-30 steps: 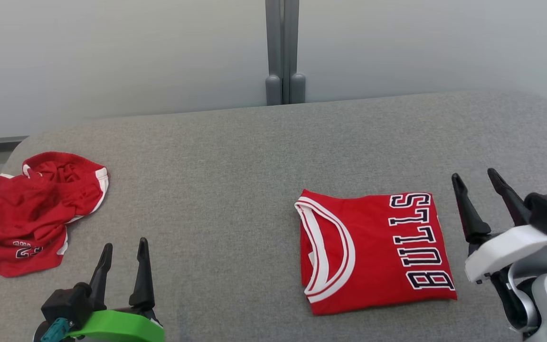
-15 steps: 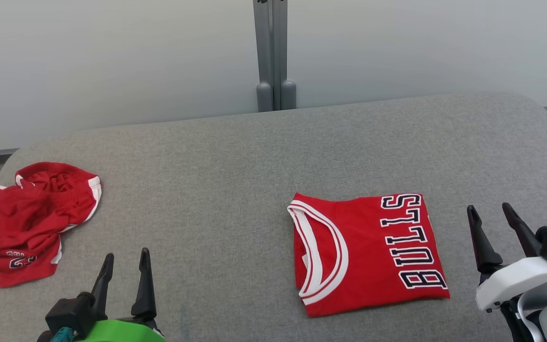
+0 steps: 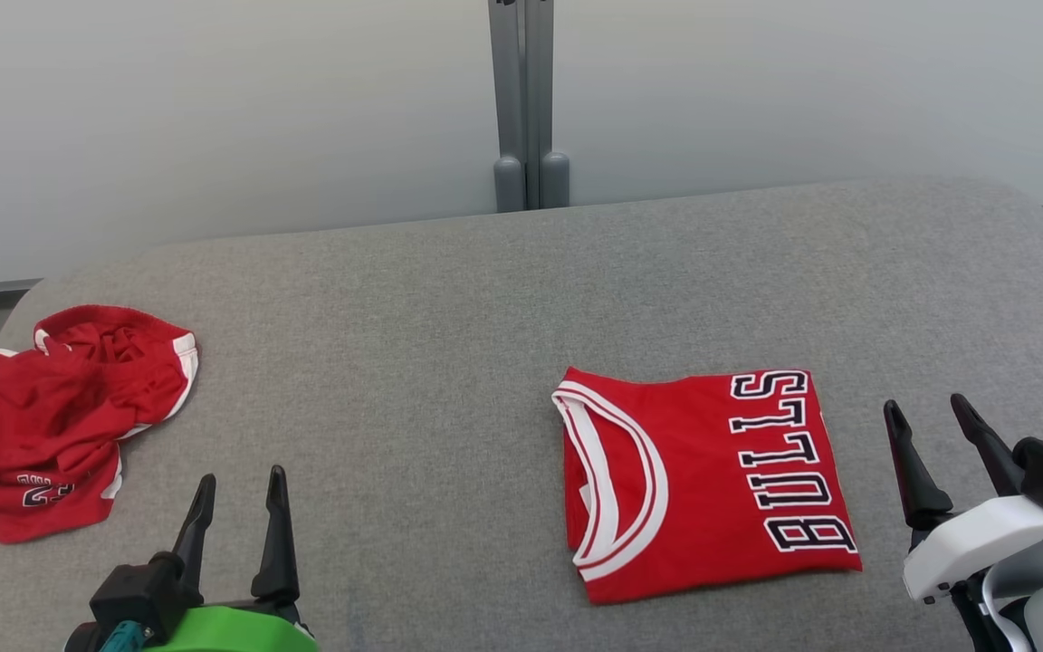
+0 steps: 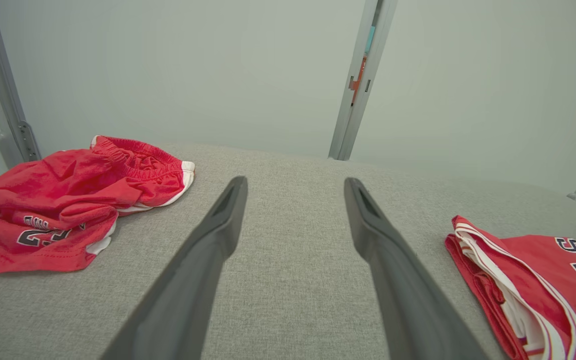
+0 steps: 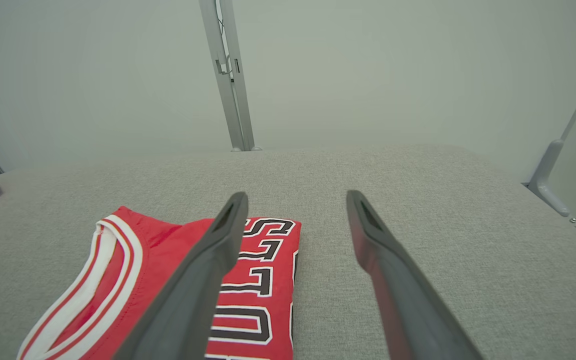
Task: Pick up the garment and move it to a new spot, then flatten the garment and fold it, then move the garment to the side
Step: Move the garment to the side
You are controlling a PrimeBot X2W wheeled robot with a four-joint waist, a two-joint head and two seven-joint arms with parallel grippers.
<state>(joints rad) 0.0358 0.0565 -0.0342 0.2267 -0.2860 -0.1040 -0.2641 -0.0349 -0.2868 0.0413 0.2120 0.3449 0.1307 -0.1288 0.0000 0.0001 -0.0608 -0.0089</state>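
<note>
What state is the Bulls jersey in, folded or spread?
Folded: the jersey lies as a compact flat rectangle on the grey surface, layers stacked at the collar.

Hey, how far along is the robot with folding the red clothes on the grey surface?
Done: the jersey lies folded flat on the right part of the grey surface. In hand: nothing; the left gripper and right gripper are both open, empty and clear of the cloth. Left: the red shorts lie crumpled at the far left, unfolded; moving the folded jersey aside probably comes next.
</note>
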